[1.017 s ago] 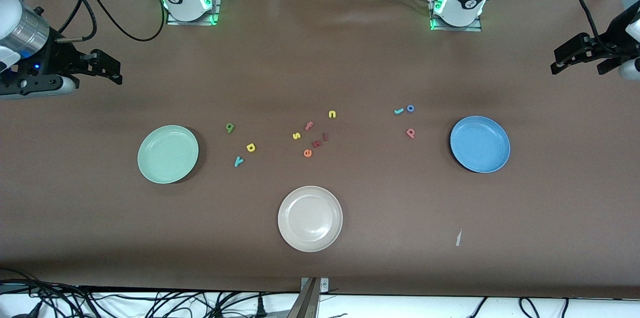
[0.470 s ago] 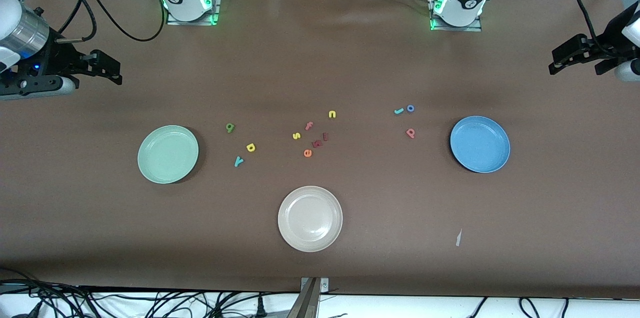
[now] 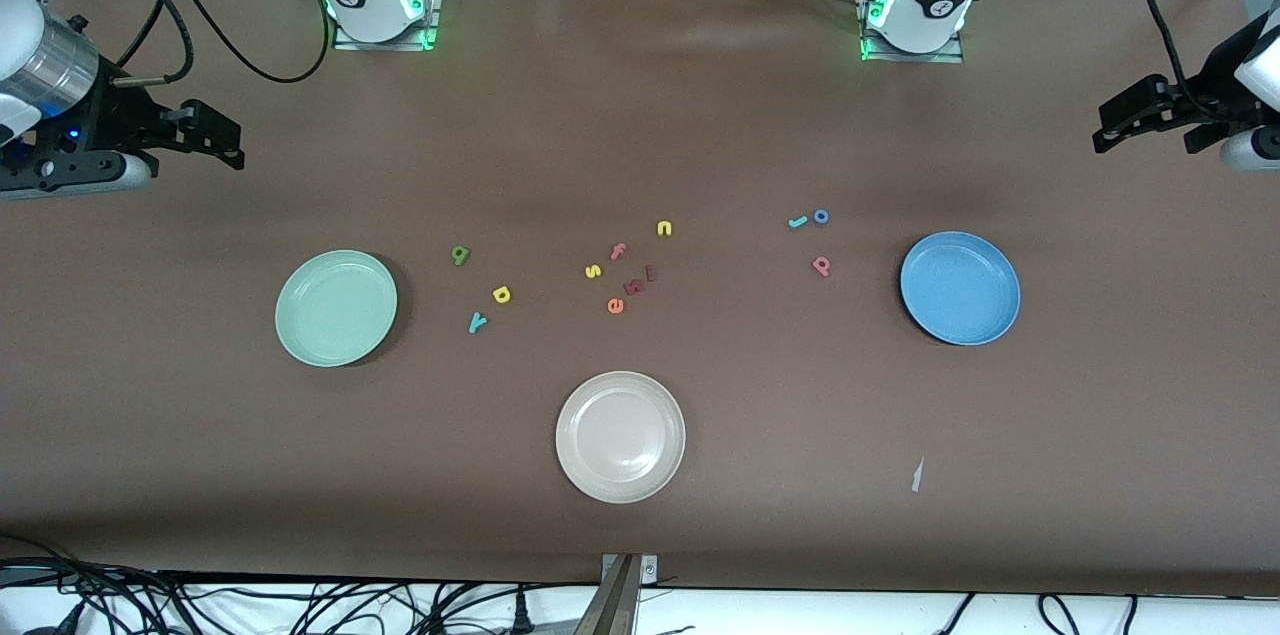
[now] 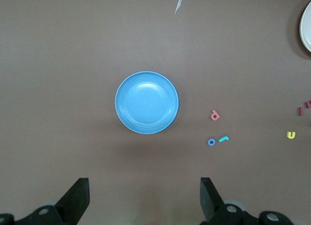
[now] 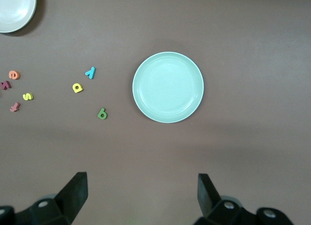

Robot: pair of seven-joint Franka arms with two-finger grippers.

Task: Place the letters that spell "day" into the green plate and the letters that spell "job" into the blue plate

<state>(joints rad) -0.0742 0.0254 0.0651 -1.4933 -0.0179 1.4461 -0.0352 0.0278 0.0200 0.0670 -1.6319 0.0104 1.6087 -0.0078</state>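
The green plate (image 3: 336,307) (image 5: 168,87) lies toward the right arm's end, with the green a (image 3: 460,255) (image 5: 102,113), yellow d (image 3: 502,294) (image 5: 77,87) and teal y (image 3: 477,322) (image 5: 90,72) on the table beside it. The blue plate (image 3: 960,287) (image 4: 146,102) lies toward the left arm's end, near the teal j (image 3: 797,222) (image 4: 223,138), blue o (image 3: 821,216) (image 4: 211,142) and pink b (image 3: 821,265) (image 4: 215,115). My left gripper (image 3: 1148,127) (image 4: 144,186) hangs open and empty, high over bare table at its end. My right gripper (image 3: 228,141) (image 5: 141,182) does the same at the other end.
A beige plate (image 3: 620,436) sits nearest the front camera. Between the two groups lie a yellow n (image 3: 664,228), pink f (image 3: 618,251), yellow s (image 3: 593,271), orange e (image 3: 615,306) and dark red letters (image 3: 640,280). A paper scrap (image 3: 916,475) lies near the front edge.
The left gripper has stayed almost in place. The right arm, plates and letters have not moved.
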